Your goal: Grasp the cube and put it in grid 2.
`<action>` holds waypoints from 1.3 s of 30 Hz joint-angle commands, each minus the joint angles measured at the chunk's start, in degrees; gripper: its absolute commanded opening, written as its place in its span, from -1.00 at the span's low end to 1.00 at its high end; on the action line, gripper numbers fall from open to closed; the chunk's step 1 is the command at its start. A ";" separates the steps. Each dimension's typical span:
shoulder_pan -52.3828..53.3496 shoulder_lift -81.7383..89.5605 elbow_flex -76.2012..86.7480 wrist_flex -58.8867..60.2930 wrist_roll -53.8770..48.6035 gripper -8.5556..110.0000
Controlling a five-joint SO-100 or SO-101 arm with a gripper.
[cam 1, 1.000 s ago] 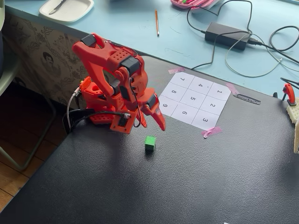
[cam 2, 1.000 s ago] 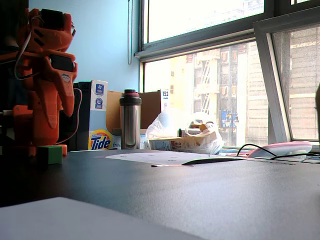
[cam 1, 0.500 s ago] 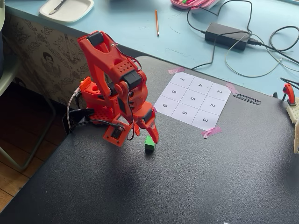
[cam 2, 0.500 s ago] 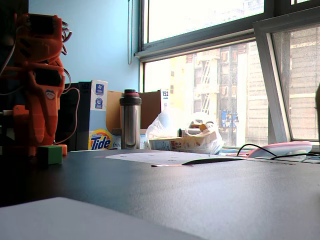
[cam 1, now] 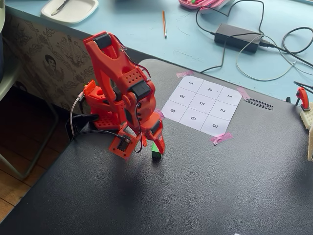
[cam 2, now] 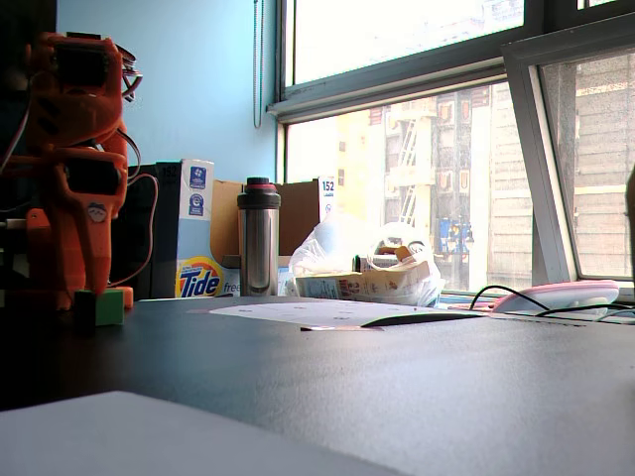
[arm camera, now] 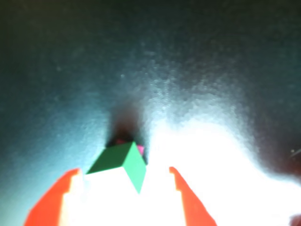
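A small green cube sits on the black mat, in front of the orange arm's base. My gripper points down and is open, with one finger on each side of the cube. In the wrist view the cube lies between the orange fingertips, nearer the left one, with a gap on the right. The low fixed view shows the cube on the mat under the gripper. The white numbered grid sheet is taped down beyond it, and its cell 2 is bare.
On the blue table behind the mat are a power brick with cables, a pencil and a white tray. A red clamp stands at the right edge. A steel bottle, a Tide box and a bag line the window side.
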 commanded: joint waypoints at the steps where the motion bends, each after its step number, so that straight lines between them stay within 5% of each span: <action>1: -0.62 -0.97 -0.70 -1.76 -0.44 -0.38; 11: -3.34 -5.89 -6.68 -2.11 -0.70 -0.45; 17: -4.66 -7.12 -5.98 -2.37 -5.19 -0.85; 28: -5.27 -6.15 -6.68 0.09 -6.59 -0.85; 39: -11.07 -7.82 -32.17 16.70 -3.78 -0.85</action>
